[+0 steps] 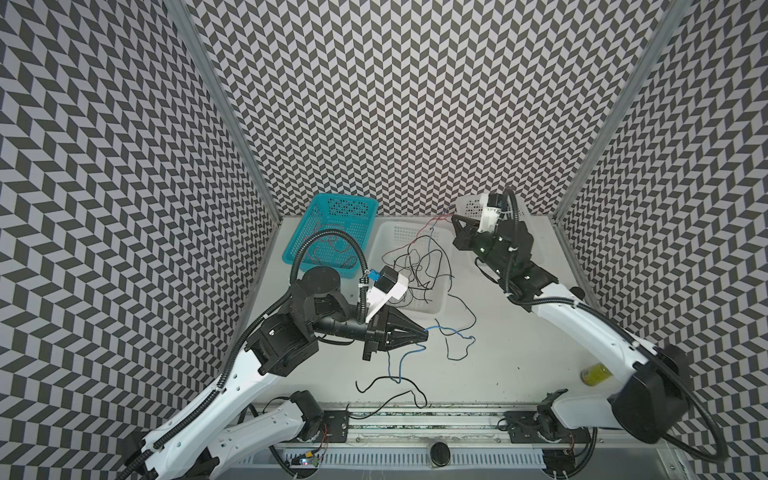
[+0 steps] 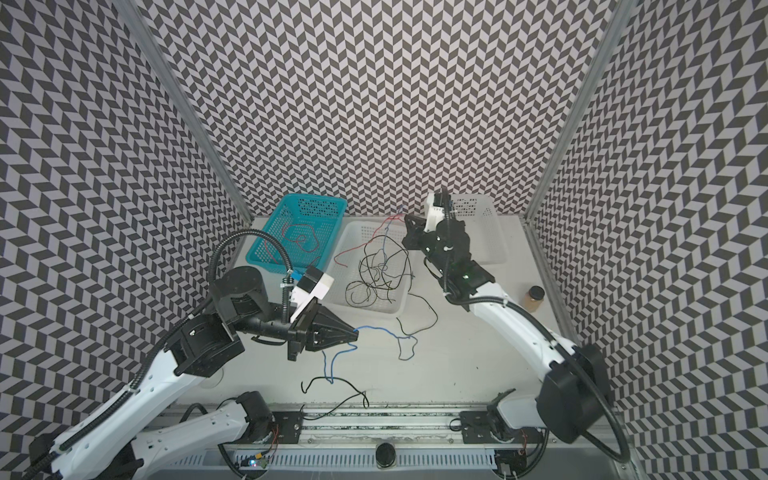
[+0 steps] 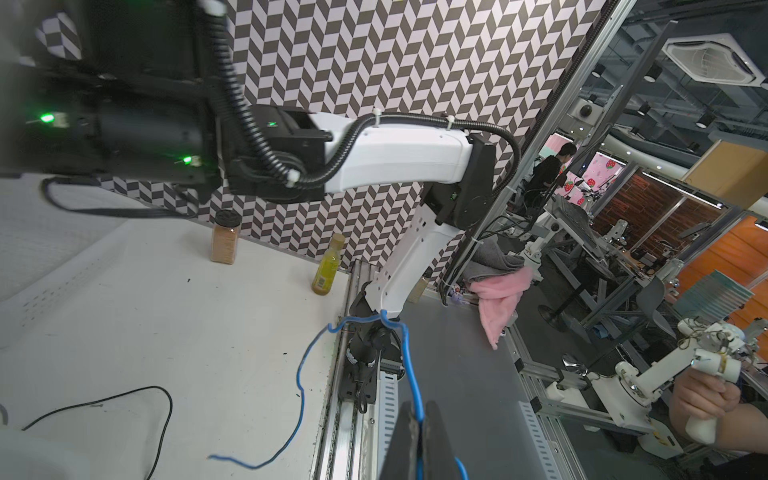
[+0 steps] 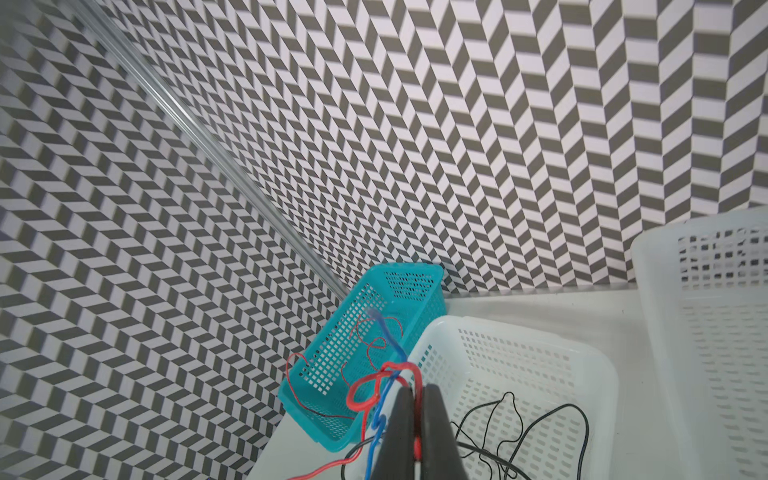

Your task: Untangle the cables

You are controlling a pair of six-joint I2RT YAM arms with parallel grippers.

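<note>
Left gripper (image 1: 426,332) was found clenched on a blue cable (image 3: 409,365), held above the table (image 1: 519,332); its slack trailed down onto the surface. Right gripper (image 4: 415,392) was clamped on a red cable (image 4: 399,365) over the far end of the middle white basket (image 1: 432,307). Black cables (image 1: 419,266) lay tangled in that basket, some spilling onto the table. Further red strands lay in the teal basket (image 1: 300,237)

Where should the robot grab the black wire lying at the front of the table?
Take the black wire near its free end toward the left arm, coming straight down and pinching across it. There it lies flat on bare table, clear of the blue wire crossing it farther along.
</note>
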